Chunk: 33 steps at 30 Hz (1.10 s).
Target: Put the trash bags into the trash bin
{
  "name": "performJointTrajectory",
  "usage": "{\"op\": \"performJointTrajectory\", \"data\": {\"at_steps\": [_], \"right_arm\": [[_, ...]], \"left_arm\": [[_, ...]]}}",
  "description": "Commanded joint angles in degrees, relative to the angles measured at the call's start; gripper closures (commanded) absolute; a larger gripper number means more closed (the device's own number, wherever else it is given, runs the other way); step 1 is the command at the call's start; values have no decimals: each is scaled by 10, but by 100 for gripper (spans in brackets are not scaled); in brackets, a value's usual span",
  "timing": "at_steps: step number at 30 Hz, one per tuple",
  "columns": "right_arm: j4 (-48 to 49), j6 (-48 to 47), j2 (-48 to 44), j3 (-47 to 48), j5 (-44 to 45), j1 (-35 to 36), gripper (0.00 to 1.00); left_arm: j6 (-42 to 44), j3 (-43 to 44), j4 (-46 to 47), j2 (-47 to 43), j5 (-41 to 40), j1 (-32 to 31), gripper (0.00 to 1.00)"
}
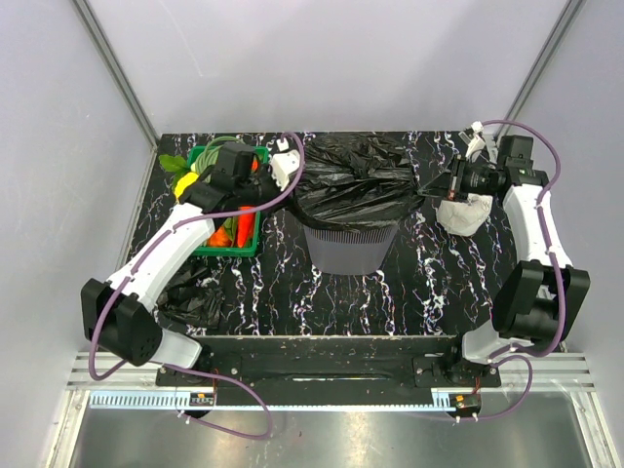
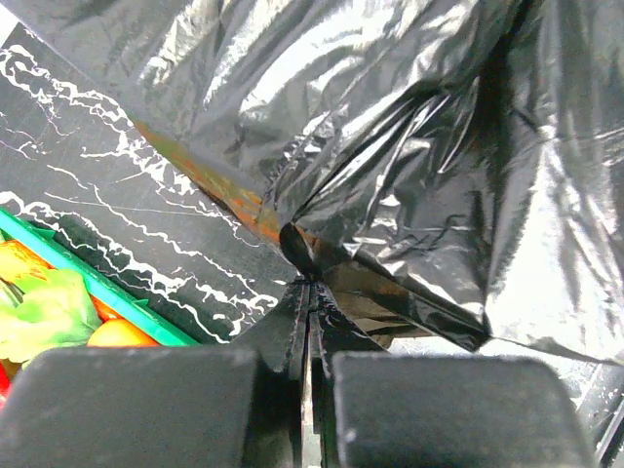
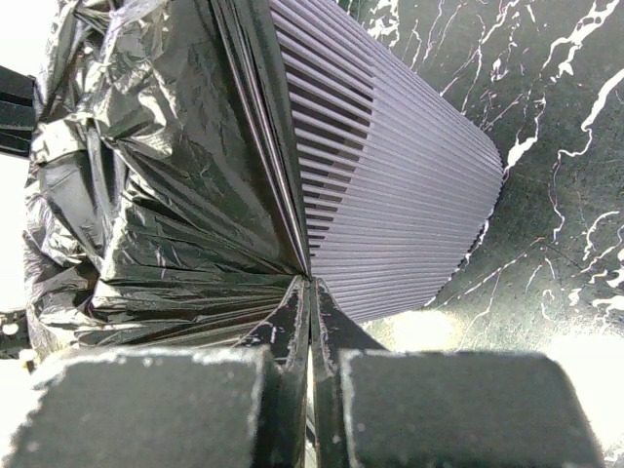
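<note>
Black trash bag (image 1: 353,180) sits draped over rim of grey mesh bin (image 1: 349,249), mid-surface (image 1: 419,283). L fingers (image 2: 298,304) & R fingers (image 3: 298,304) clamped on its opposite sides. 2nd bag (image 1: 190,292) lies nr L arm base.

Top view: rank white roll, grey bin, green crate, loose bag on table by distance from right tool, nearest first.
1. White roll, just beside the right tool.
2. Grey bin, centre.
3. Green crate, left side.
4. Loose bag, front left.
</note>
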Motion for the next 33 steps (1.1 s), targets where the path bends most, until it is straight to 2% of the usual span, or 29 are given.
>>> {"op": "performJointTrajectory", "data": {"at_steps": [1,6,14,24,33], "right_arm": [[-32,-34,3,43,-25,1,98],[-64,-64,0,82,-31,1,96],[-132,-134,24,159,-30,1,95],[-144,-185,30,129,11,1,96],[-134,-182,68,139,22,1,96]], "left_arm": [[17,48,-38,-23,22,-1,100],[20,84,-67,-20,28,-1,100],[20,95,-74,-28,39,-1,100],[21,80,-76,-31,53,-1,100],[27,68,-58,-21,38,-1,100]]}}
